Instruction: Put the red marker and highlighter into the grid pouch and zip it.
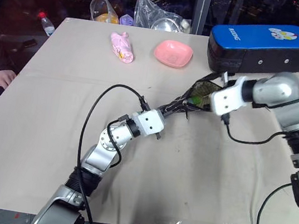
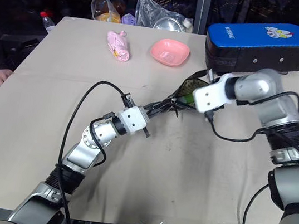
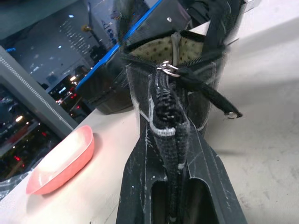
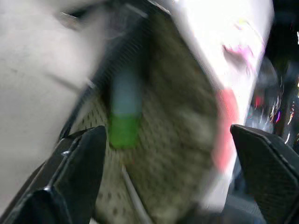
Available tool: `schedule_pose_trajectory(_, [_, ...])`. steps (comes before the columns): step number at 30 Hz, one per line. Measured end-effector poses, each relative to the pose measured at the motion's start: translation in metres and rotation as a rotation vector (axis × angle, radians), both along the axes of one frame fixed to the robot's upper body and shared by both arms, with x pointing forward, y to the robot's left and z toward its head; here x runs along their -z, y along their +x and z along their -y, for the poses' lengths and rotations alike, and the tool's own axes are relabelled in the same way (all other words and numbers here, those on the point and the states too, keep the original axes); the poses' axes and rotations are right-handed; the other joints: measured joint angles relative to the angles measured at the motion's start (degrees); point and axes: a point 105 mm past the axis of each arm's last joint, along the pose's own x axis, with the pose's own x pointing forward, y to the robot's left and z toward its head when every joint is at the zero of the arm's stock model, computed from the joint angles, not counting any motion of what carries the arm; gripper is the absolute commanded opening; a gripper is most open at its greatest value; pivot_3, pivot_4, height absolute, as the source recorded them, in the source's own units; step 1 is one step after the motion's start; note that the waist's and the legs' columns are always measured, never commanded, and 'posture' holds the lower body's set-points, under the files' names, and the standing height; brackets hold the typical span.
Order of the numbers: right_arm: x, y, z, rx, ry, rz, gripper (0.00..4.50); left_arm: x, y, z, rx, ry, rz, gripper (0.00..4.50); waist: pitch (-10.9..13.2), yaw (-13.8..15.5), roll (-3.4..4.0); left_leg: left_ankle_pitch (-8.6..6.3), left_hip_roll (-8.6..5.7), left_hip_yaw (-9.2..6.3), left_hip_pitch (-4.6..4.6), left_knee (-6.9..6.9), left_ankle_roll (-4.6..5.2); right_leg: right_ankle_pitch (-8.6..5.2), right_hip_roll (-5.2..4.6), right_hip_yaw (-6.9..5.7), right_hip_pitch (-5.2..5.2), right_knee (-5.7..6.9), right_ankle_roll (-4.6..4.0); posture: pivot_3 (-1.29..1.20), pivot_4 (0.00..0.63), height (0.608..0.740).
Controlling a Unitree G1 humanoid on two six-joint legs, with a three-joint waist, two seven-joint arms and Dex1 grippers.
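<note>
Mid-table: the left gripper, fingers pressed together, pinches the near end of the grid pouch, holding it w/ its mouth open toward the right gripper. That gripper's fingers stand spread wide just at the opening. Inside, against the dotted tan lining, sits the highlighter, green end nearest the fingers. Far right, a big blue-topped case; a pink dish far centre.

Highlighter inside open, tan-lined grid pouch.
</note>
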Motion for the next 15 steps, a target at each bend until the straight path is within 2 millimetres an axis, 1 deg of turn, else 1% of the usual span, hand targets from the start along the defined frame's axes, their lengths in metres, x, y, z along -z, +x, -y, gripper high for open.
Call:
schedule_pose_trajectory(1, [-0.002,-0.001,0.001,0.006,0.012,-0.008,4.05,0.000,0.000,0.000,0.000,0.000,0.000,0.00,0.00,-0.02,0.00,0.00,0.00,-0.01,0.00,-0.01,0.01,0.00,-0.09,0.00,0.00,0.00,0.00,0.00,0.150,0.734])
schedule_pose_trajectory(2, [-0.012,-0.006,0.006,0.038,0.080,-0.073,4.05,0.000,0.000,0.000,0.001,-0.001,0.001,0.00,0.00,-0.02,0.01,-0.01,0.01,-0.03,0.01,-0.01,0.01,0.00,-0.12,-0.01,0.00,0.00,0.00,0.00,0.150,0.734])
schedule_pose_trajectory(4, [-0.018,-0.019,0.014,0.077,0.178,-0.204,4.05,0.000,0.000,0.000,0.001,-0.002,0.001,0.00,-0.01,-0.02,0.01,-0.01,0.01,-0.09,0.01,-0.05,0.01,0.00,-0.16,-0.06,0.00,0.00,-0.01,0.00,0.150,0.734])
schedule_pose_trajectory(5, [-0.014,-0.035,0.021,0.119,0.266,-0.365,4.05,0.000,-0.001,0.001,0.003,-0.001,0.000,0.00,-0.01,0.07,0.01,-0.02,0.02,-0.15,-0.05,-0.07,0.02,0.00,-0.21,-0.08,0.00,-0.01,-0.02,0.00,0.150,0.734])
schedule_pose_trajectory(6, [-0.010,-0.041,0.023,0.128,0.288,-0.420,4.05,0.000,-0.001,0.000,0.002,-0.003,0.000,0.00,-0.01,0.11,0.01,-0.02,0.02,-0.20,-0.06,-0.07,0.02,0.00,-0.22,-0.13,0.01,-0.03,-0.02,0.00,0.150,0.734])
schedule_pose_trajectory(7, [-0.001,-0.058,0.024,0.153,0.363,-0.572,4.05,0.001,-0.001,-0.001,-0.001,-0.001,-0.002,0.00,-0.02,0.30,0.00,-0.03,0.03,-0.24,-0.07,-0.09,0.02,0.00,-0.24,-0.17,0.03,-0.09,-0.02,0.00,0.150,0.734])
schedule_pose_trajectory(8, [0.013,-0.073,0.017,0.169,0.425,-0.717,4.05,0.002,-0.001,-0.003,-0.007,0.005,-0.007,0.00,-0.02,0.19,0.00,-0.04,0.03,-0.22,-0.08,-0.07,0.04,0.00,-0.26,-0.15,0.01,-0.09,-0.02,0.00,0.150,0.734])
schedule_pose_trajectory(11, [0.037,-0.090,-0.007,0.231,0.558,-0.936,4.05,0.002,-0.001,0.000,0.003,0.003,-0.009,0.00,-0.05,-0.21,0.05,-0.03,0.08,-0.11,-0.05,-0.06,0.03,0.04,-0.24,-0.09,0.00,-0.07,-0.06,0.00,0.150,0.734])
schedule_pose_trajectory(13, [0.051,-0.097,-0.020,0.269,0.603,-1.026,4.05,0.003,-0.002,0.000,0.007,0.006,-0.010,0.00,-0.06,-0.02,0.05,-0.03,0.10,-0.14,-0.05,0.00,0.03,0.05,-0.21,-0.13,0.01,-0.04,-0.07,0.00,0.150,0.734])
schedule_pose_trajectory(15, [0.066,-0.093,-0.035,0.339,0.690,-1.080,4.05,0.003,-0.002,0.000,0.012,0.014,-0.012,0.00,-0.07,0.02,0.02,-0.03,0.06,-0.14,-0.06,0.03,0.03,0.05,-0.20,-0.14,0.01,-0.04,-0.07,0.00,0.150,0.734])
